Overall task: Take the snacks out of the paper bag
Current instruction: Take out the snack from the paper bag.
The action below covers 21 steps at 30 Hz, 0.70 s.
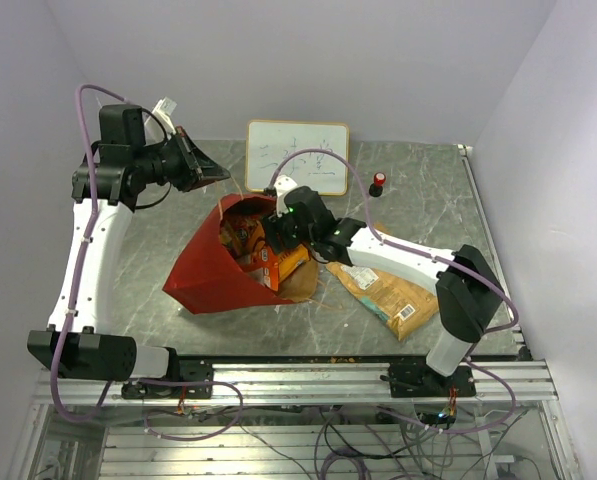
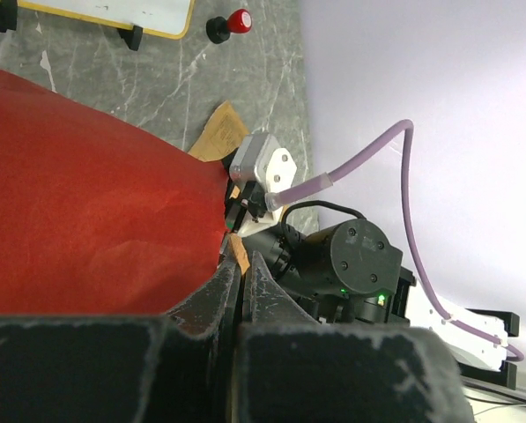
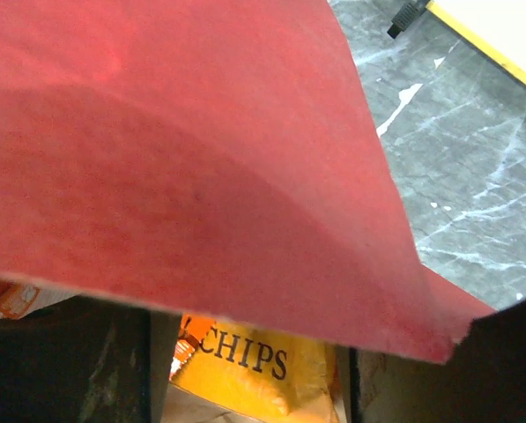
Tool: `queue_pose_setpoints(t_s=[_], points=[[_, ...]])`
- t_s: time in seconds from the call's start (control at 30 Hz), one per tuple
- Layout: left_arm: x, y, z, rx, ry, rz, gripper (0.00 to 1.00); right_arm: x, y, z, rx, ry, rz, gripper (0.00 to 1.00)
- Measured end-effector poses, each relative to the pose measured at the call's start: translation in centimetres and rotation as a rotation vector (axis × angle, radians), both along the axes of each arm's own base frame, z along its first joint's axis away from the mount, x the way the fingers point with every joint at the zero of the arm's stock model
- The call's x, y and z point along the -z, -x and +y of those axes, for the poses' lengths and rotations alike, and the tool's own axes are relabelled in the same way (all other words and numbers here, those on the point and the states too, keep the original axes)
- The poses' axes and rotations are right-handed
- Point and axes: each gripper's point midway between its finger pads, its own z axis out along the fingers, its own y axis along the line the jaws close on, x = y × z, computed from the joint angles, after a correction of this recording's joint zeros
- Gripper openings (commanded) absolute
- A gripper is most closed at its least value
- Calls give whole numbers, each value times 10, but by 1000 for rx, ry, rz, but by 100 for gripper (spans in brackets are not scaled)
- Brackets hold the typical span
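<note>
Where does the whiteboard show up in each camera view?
Top external: whiteboard at back centre, behind the paper bag.
Left wrist: top left corner, cropped.
Right wrist: top right corner, a yellow-edged sliver.
Shared landmark: the paper bag, near it in every view.

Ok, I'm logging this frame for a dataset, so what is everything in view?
paper bag: one, red, on its side mid-table
snacks: several, mostly orange, in the bag's mouth; exact count unclear
tan packet: one, on the table under the right arm
whiteboard: one, white with a yellow frame, far edge
bottle: one, black with a red cap, right of the whiteboard
table: one, grey marble
left gripper: shut, raised by the bag's far rim
right gripper: open, at the bag's mouth
</note>
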Motion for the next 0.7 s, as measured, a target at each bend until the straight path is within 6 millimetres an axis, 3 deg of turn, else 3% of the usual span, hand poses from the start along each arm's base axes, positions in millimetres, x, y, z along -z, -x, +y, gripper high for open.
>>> queue_pose_setpoints(t_s=[0.23, 0.47, 0.7], points=[[0, 0, -1, 9, 2, -2, 7, 8, -1, 5, 9, -28, 14, 44], [-4, -3, -1, 11, 2, -13, 7, 6, -2, 7, 16, -45, 18, 1], [-8, -6, -1, -5, 21, -14, 7, -4, 4, 8, -5, -65, 23, 0]])
